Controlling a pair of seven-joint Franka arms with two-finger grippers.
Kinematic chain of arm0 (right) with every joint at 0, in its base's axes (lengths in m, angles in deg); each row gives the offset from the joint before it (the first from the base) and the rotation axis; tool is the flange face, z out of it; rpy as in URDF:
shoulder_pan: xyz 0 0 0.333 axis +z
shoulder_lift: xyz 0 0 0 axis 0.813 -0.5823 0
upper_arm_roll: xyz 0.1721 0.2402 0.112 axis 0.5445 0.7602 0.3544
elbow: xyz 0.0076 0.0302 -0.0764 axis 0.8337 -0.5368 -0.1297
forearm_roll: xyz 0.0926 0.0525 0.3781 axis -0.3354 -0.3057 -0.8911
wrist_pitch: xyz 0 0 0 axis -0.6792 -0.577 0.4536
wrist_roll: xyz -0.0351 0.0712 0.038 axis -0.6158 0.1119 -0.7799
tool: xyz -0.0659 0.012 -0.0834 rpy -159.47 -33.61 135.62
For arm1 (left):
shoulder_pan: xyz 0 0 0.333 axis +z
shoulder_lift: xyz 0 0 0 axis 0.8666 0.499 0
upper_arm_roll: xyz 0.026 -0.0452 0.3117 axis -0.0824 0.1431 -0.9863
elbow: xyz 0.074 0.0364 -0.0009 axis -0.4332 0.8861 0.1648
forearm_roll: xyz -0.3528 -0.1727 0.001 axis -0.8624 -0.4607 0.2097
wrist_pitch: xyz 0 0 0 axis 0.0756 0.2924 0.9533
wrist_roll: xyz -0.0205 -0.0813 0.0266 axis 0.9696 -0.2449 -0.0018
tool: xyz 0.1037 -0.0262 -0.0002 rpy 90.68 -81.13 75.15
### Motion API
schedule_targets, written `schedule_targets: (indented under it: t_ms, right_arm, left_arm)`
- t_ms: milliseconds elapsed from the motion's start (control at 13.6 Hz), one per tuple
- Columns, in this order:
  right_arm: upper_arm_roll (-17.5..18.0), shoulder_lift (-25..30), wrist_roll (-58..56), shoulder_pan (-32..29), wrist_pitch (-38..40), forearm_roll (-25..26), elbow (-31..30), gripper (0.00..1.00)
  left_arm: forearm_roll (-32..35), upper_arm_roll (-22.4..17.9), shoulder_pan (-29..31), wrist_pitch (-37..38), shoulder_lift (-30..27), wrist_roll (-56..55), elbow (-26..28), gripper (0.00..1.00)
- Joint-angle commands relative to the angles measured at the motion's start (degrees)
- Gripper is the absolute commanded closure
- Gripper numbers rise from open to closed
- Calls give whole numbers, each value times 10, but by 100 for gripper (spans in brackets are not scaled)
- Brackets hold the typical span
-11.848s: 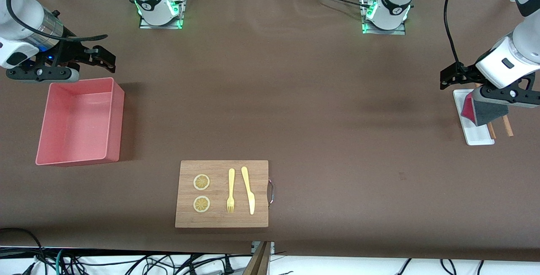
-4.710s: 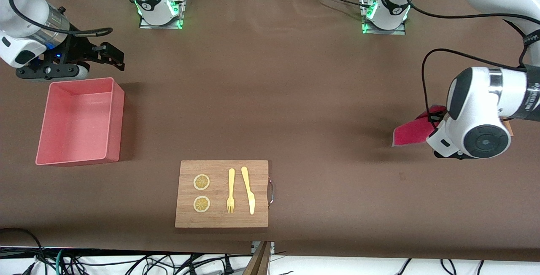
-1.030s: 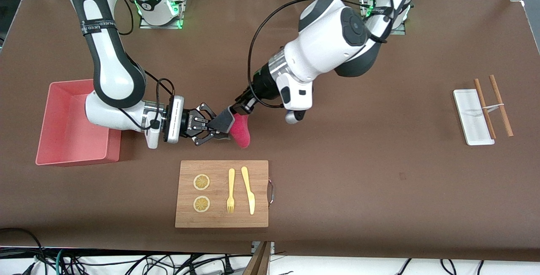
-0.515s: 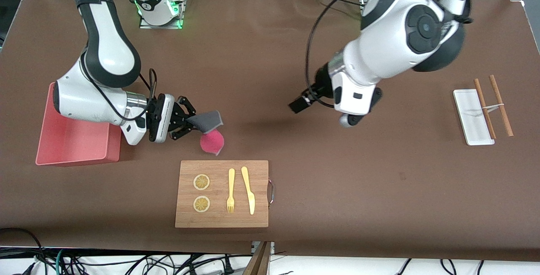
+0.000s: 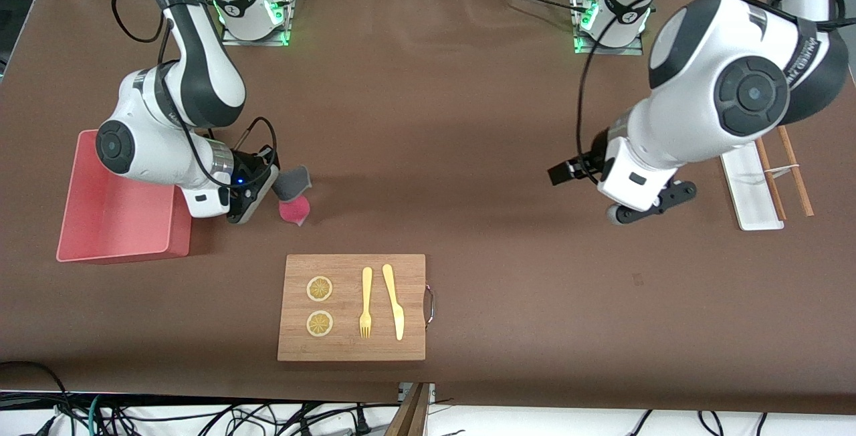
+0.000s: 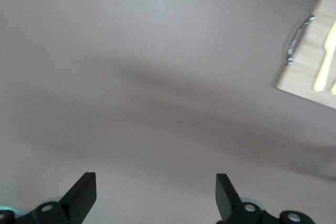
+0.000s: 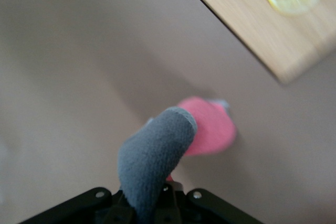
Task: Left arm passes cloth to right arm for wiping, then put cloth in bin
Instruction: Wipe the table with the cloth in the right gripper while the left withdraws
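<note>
Front view: right gripper is clamped on the cloth, held over bare table between the bin and the wooden board, grey side up, magenta end drooping. Left gripper hangs over mid-table w/ fingers wide apart, nothing in them; that arm is moving. For wiping: lower till cloth lies flat, press lightly, short strokes, keep clear of board edge.

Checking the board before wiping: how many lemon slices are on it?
2. Both lie on the wooden board: one lemon slice, the other beside it, nearer the front camera.
</note>
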Motion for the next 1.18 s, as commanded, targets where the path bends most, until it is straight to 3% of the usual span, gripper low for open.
schedule_targets:
  t_ms: [0, 294, 589, 662, 883, 957, 1104]
  right_arm:
    - [3, 72, 217, -1, 3, 75, -71, 100]
    - [2, 60, 323, -3, -59, 119, -123, 100]
    - [-2, -18, 385, -3, -150, 133, -126, 100]
    - [-1, -44, 393, 0, -175, 132, -123, 100]
    - [3, -92, 453, 27, -229, 121, -104, 100]
    - [4, -102, 487, 47, -227, 115, -89, 100]
    - [4, -107, 569, 103, -231, 115, -80, 100]
  left_arm:
    - [43, 6, 48, 3, -15, 123, 23, 0]
    - [95, 6, 130, -4, -13, 285, 23, 0]
    - [125, 6, 188, -2, -33, 427, 24, 0]
    - [127, 3, 191, -9, -61, 449, 50, 0]
    - [117, 1, 182, -143, -252, 439, 290, 0]
    - [118, 1, 151, -153, -299, 427, 345, 0]
    - [114, 8, 109, -113, -307, 426, 351, 0]
